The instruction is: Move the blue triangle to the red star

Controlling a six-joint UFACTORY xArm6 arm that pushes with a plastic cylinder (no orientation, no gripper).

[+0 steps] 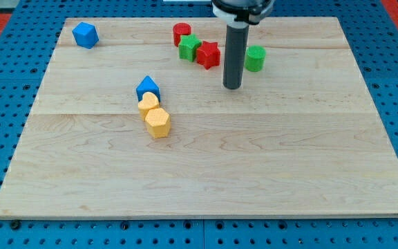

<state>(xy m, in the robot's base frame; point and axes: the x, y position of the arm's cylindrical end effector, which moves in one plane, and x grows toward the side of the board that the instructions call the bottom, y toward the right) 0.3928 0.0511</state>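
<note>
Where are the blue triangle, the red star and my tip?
blue triangle (pixel 148 88), camera view, top face.
red star (pixel 208 54), camera view, its middle.
my tip (pixel 232 86), camera view, rod's lower end.

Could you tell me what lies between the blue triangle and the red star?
Nothing: the camera view shows bare wood between blue triangle and red star.

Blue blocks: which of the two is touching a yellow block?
The blue triangle at mid-board, with a yellow block against its lower edge. The other blue block sits alone at the view's top left.
</note>
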